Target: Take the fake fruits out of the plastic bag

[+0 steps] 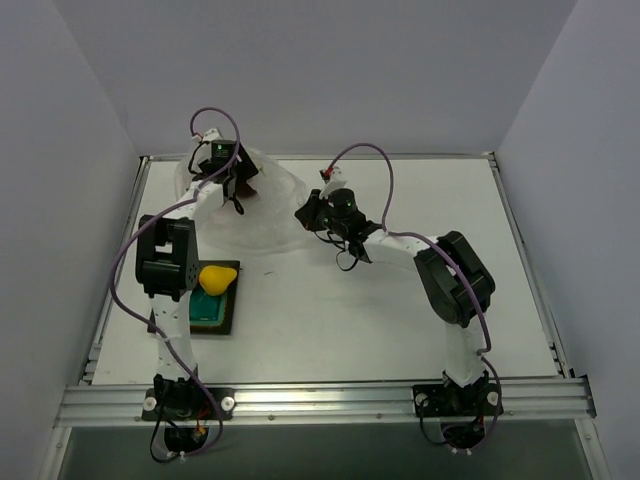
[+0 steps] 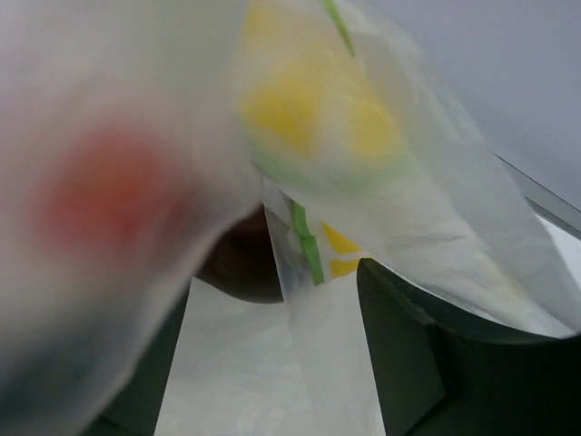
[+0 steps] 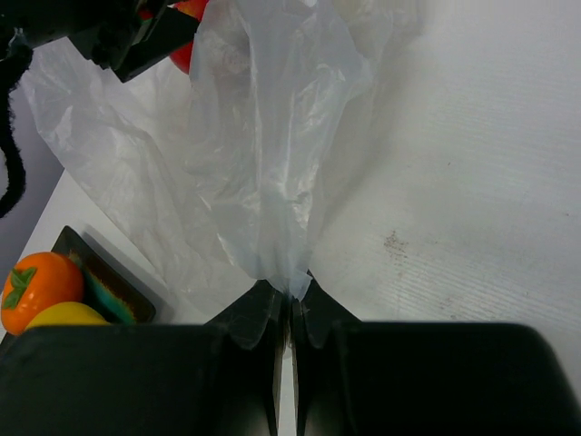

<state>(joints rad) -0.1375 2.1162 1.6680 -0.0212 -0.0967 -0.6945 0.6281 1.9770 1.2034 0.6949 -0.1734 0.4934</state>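
The plastic bag [image 1: 262, 205] lies crumpled at the far left-centre of the table. My left gripper [image 1: 237, 183] is pushed into its mouth. In the left wrist view, its jaws [image 2: 272, 363] stand apart with only bag film between them. A dark red fruit [image 2: 241, 268] sits just ahead of the fingers. A red fruit [image 2: 109, 191] shows blurred through the film. My right gripper [image 3: 291, 292] is shut on a gathered edge of the plastic bag [image 3: 263, 163]. A yellow fruit [image 1: 217, 277] and an orange fruit [image 3: 36, 286] rest on the green tray [image 1: 214, 312].
The green tray with its dark rim sits beside the left arm's elbow, near the table's left side. White walls close the table at the back and at both sides. The left arm's cable loops above the bag.
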